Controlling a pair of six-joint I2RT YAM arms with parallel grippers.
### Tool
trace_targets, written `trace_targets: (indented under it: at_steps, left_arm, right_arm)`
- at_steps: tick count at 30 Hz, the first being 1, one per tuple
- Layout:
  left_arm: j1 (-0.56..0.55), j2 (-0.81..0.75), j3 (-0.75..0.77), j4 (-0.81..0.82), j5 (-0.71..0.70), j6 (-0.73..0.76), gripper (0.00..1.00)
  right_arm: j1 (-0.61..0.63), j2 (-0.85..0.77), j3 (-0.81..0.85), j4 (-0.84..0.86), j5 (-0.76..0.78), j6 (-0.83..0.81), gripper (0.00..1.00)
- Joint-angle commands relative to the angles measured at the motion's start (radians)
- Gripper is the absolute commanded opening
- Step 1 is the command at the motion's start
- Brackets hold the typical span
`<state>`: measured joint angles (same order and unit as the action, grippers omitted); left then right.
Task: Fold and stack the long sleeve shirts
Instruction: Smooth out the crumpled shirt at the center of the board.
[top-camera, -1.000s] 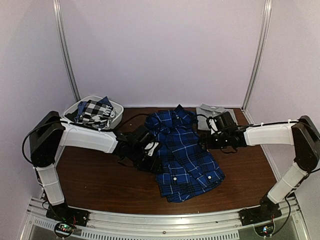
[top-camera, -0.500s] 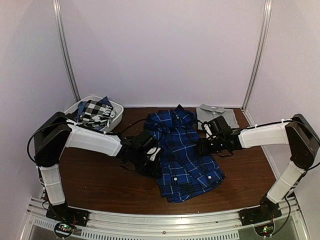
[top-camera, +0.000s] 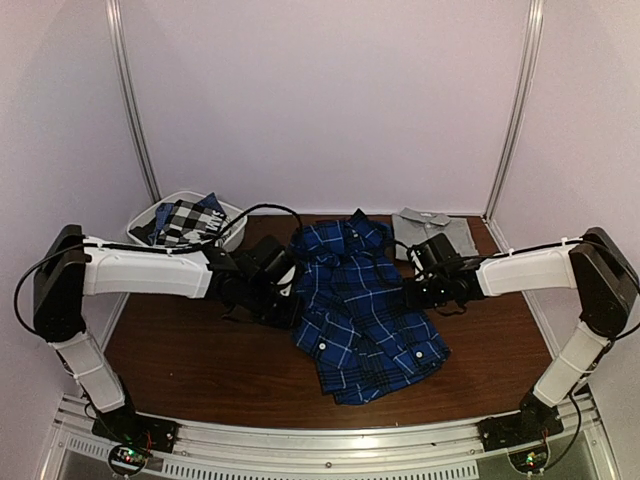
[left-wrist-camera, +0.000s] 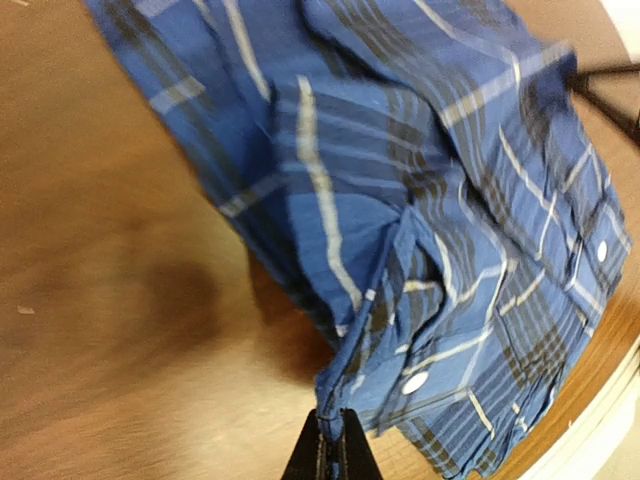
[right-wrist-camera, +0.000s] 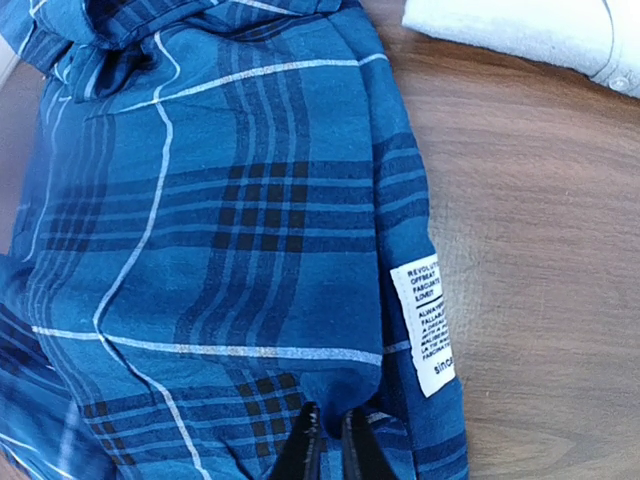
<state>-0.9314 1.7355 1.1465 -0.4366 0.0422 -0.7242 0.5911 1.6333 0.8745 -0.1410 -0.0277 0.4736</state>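
A white plastic basket sits at the far left corner of the brown wooden table

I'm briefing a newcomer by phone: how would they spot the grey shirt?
On the brown table, go to the far right corner by the back wall. The grey shirt lies folded there, plain, unlike the blue plaid shirt beside it.
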Motion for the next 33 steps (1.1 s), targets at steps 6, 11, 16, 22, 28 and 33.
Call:
trace_targets:
  at_steps: [6, 11, 16, 22, 28, 33]
  left_arm:
    - [0.152, -0.205, -0.101, -0.080, -0.207, -0.010, 0.00]
    - [0.203, -0.229, -0.098, -0.090, -0.211, 0.014, 0.00]
    - [0.236, -0.222, -0.074, -0.090, -0.197, 0.036, 0.00]
    - [0.249, -0.199, -0.039, -0.085, -0.177, 0.055, 0.00]
    - [0.253, -0.185, -0.024, -0.083, -0.169, 0.066, 0.00]
    - [0.259, -0.185, -0.024, -0.078, -0.164, 0.073, 0.00]
  right_arm:
    - [0.101, -0.066, -0.004, -0.102, 0.076, -0.001, 0.22]
    - [0.231, -0.115, -0.005, -0.189, 0.125, 0.008, 0.47]
    - [0.362, -0.115, -0.018, -0.275, 0.192, 0.033, 0.65]
    - [0.411, -0.109, -0.103, -0.273, 0.173, 0.089, 0.61]
    - [0.472, -0.055, -0.140, -0.255, 0.140, 0.123, 0.57]
    - [0.513, -0.030, -0.157, -0.250, 0.108, 0.154, 0.43]
